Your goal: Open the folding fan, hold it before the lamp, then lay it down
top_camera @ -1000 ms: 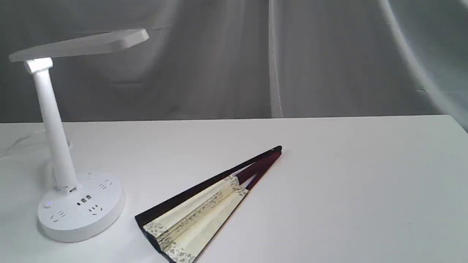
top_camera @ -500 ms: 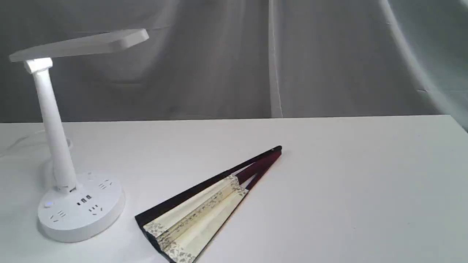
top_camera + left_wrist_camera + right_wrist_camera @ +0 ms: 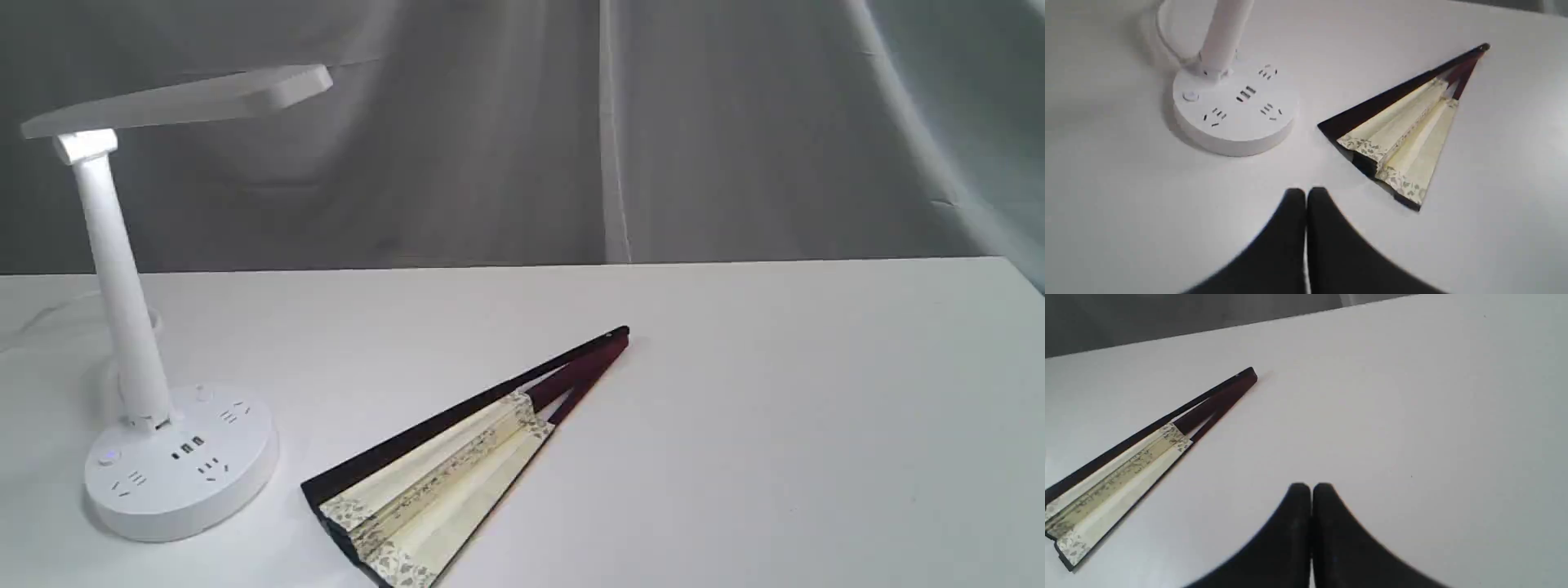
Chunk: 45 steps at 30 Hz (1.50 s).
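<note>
Folding fan (image 3: 441,482) on desk (image 3: 816,425), only slightly spread.
It lies flat beside the round base of the lamp (image 3: 122,310); the jaws of the left gripper (image 3: 1305,195) and right gripper (image 3: 1311,491) are together, empty.

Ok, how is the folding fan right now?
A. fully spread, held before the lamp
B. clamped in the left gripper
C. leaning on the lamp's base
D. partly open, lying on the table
D: the folding fan lies on the table, a few pleats showing, apart from the lamp; left gripper and right gripper are shut, empty.
</note>
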Each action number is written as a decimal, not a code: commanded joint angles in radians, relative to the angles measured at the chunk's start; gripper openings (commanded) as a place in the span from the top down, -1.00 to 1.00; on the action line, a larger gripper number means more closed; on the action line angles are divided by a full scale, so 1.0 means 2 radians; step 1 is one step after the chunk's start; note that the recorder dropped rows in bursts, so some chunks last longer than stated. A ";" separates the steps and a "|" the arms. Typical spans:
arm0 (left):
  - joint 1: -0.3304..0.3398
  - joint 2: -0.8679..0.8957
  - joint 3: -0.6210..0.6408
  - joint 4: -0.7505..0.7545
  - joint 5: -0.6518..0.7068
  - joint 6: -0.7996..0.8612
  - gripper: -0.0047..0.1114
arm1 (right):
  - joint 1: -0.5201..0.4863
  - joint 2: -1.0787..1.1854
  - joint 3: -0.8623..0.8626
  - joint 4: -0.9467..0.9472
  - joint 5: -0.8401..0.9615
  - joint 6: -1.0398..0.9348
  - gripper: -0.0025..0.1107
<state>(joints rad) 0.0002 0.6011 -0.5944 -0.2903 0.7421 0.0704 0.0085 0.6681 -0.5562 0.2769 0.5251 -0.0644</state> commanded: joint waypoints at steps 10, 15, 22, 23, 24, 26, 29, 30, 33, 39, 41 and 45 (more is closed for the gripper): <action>-0.003 0.142 -0.002 -0.009 -0.011 0.010 0.92 | 0.001 0.184 -0.071 0.096 0.041 -0.161 0.83; -0.003 0.161 -0.002 -0.051 -0.022 0.047 0.92 | 0.001 0.274 -0.135 0.147 0.079 -0.224 0.58; -0.003 0.178 -0.002 -0.063 -0.020 0.061 0.92 | 0.005 0.356 -0.198 0.193 0.090 -0.280 0.39; -0.003 0.181 -0.002 -0.063 -0.019 0.062 0.92 | 0.010 0.366 -0.208 0.192 0.094 -0.283 0.39; -0.003 0.183 -0.002 -0.063 -0.018 0.063 0.92 | 0.016 0.380 -0.218 0.190 0.100 -0.285 0.39; -0.003 0.193 -0.002 -0.063 -0.018 0.064 0.92 | 0.032 0.399 -0.236 0.188 0.104 -0.292 0.39; -0.003 0.209 -0.008 -0.062 -0.009 0.070 0.92 | 0.055 0.430 -0.264 0.185 0.100 -0.292 0.39; -0.003 0.214 -0.013 -0.061 -0.004 0.071 0.92 | 0.061 0.442 -0.277 0.185 0.100 -0.289 0.39; -0.003 0.237 -0.041 -0.051 0.013 0.073 0.92 | 0.067 0.471 -0.307 0.181 0.110 -0.280 0.39; -0.021 0.265 -0.083 -0.025 0.025 0.062 0.92 | 0.071 0.533 -0.376 0.167 0.172 -0.264 0.39; -0.053 0.273 -0.091 0.000 0.025 0.026 0.92 | 0.071 0.553 -0.399 0.167 0.191 -0.264 0.39; -0.122 0.295 -0.098 0.065 0.007 -0.038 0.92 | 0.071 0.596 -0.447 0.167 0.229 -0.263 0.39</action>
<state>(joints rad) -0.1909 1.1725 -0.7810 -0.2181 0.7789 0.0638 0.1479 1.8397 -1.4233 0.6185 0.9490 -0.5958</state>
